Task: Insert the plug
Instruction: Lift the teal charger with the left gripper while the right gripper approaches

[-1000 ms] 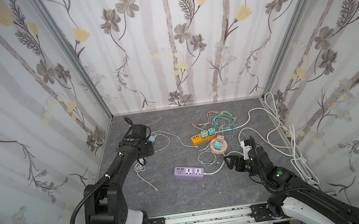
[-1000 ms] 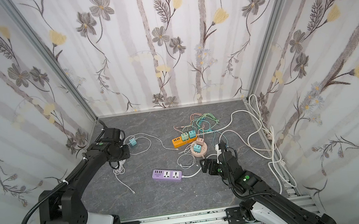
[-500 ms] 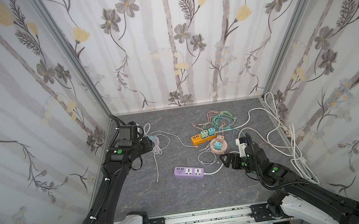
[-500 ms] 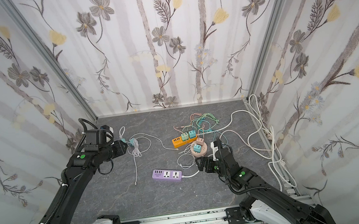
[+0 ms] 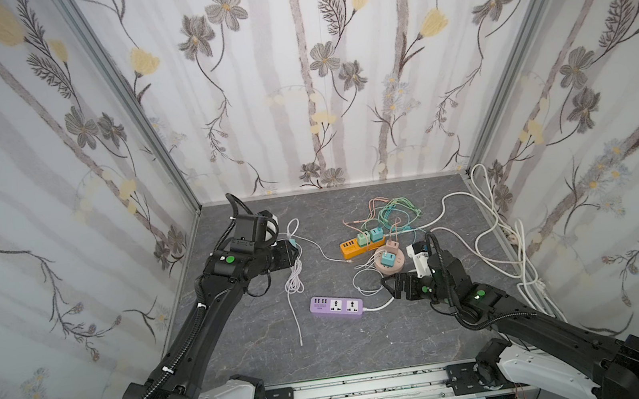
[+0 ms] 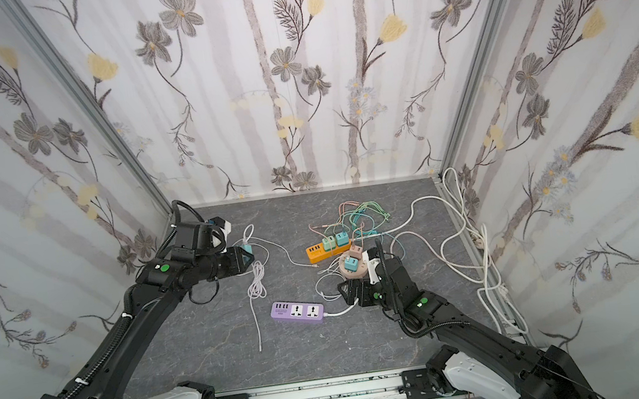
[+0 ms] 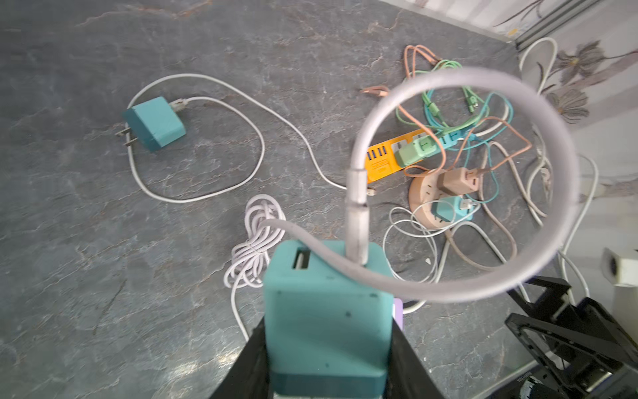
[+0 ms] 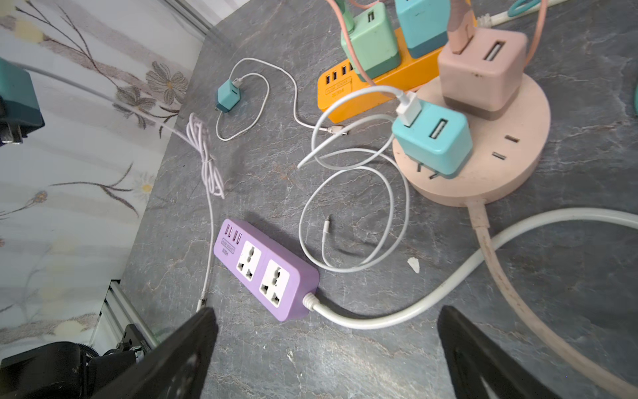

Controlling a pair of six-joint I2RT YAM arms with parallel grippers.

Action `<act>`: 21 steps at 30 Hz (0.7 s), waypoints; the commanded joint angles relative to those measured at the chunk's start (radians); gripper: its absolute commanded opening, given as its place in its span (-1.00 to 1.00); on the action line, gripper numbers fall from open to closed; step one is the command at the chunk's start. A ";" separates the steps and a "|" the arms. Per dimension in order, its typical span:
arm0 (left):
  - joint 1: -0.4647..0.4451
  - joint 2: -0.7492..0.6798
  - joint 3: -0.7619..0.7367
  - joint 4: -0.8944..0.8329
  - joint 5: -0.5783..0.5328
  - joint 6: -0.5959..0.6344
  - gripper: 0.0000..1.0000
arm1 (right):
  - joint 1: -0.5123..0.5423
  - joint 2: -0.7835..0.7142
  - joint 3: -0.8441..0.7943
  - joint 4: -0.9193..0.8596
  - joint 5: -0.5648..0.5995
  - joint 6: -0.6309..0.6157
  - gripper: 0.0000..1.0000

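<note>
My left gripper (image 7: 328,340) is shut on a teal plug (image 7: 328,311), a square USB charger with a lilac cable (image 7: 518,283) looping out of it. In both top views the left gripper (image 5: 292,251) (image 6: 249,256) hangs above the floor at the left, and the cable's bundle (image 5: 294,281) dangles down to the floor. The held plug also shows in the right wrist view, its prongs bare (image 8: 15,100). A purple power strip (image 5: 336,305) (image 6: 297,311) (image 8: 266,267) lies in the middle with two empty sockets. My right gripper (image 5: 394,285) (image 8: 324,331) stands open just right of it, over its white cord.
A second teal charger (image 7: 153,124) (image 8: 228,95) with a white cable lies on the floor. An orange strip (image 5: 351,248) and a round pink socket (image 5: 396,268) carry several chargers amid tangled cables. Thick white cords (image 5: 498,235) run along the right wall.
My left arm has lifted the teal plug off the floor, and its lilac cable now trails below. My right gripper has shifted slightly left toward the purple strip and stayed open.
</note>
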 commanded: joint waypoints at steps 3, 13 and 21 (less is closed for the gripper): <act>-0.057 0.049 0.064 0.097 0.095 -0.012 -1.00 | 0.027 0.040 0.028 0.104 -0.054 -0.059 0.99; -0.159 0.173 0.204 0.060 0.135 -0.005 -1.00 | 0.069 0.238 0.087 0.282 -0.205 -0.317 0.99; -0.190 0.202 0.295 0.033 0.185 -0.019 -1.00 | 0.074 0.478 0.214 0.452 -0.205 -0.439 0.99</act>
